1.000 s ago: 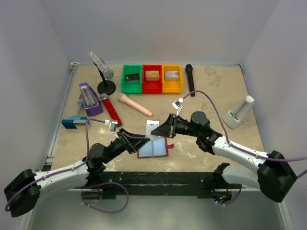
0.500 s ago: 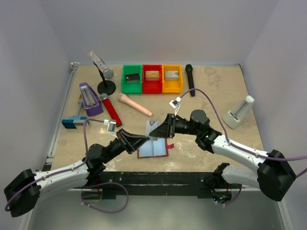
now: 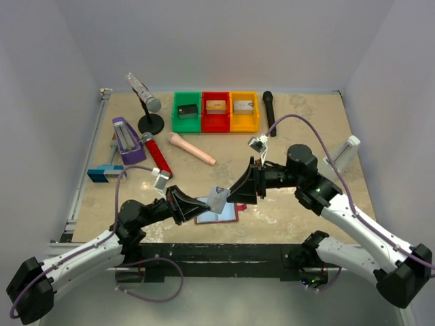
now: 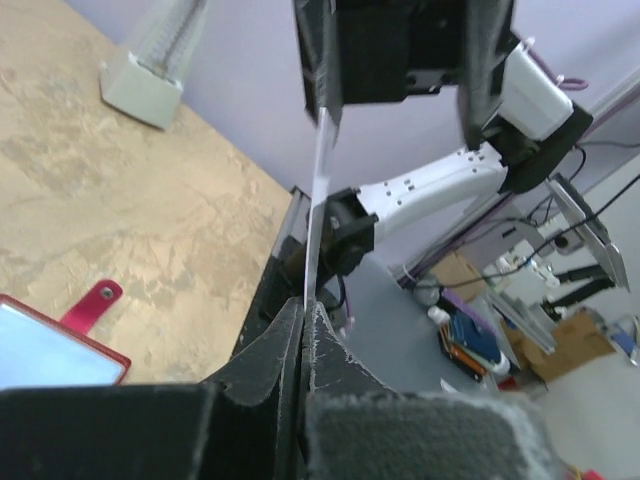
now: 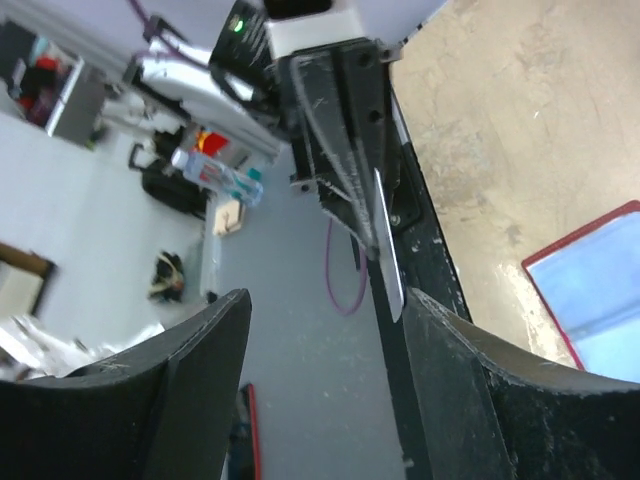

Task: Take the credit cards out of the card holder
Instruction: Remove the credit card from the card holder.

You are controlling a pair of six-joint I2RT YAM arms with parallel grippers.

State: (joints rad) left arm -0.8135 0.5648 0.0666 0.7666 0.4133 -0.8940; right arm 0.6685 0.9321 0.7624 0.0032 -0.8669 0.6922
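Tan mottled table (image 3: 306,102). Near-ctr: red card holder (image 3: 221,214), open, flat. Far edge: green bin (image 3: 187,128), red bin (image 3: 216,128), yellow bin (image 3: 245,128) touching in a row; black mic (image 3: 268,112) just R. L side: mic stand (image 3: 151,123), purple wedge (image 3: 126,139), red mic (image 3: 158,157), blue block (image 3: 104,174), beige rod (image 3: 192,149). R: white stand (image 3: 349,148).

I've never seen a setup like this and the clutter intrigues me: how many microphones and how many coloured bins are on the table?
Microphones: 4 (glittery microphone on a stand, red microphone, pale pink microphone, black microphone)
Bins: 3 (green bin, red bin, yellow bin)
Total: 7
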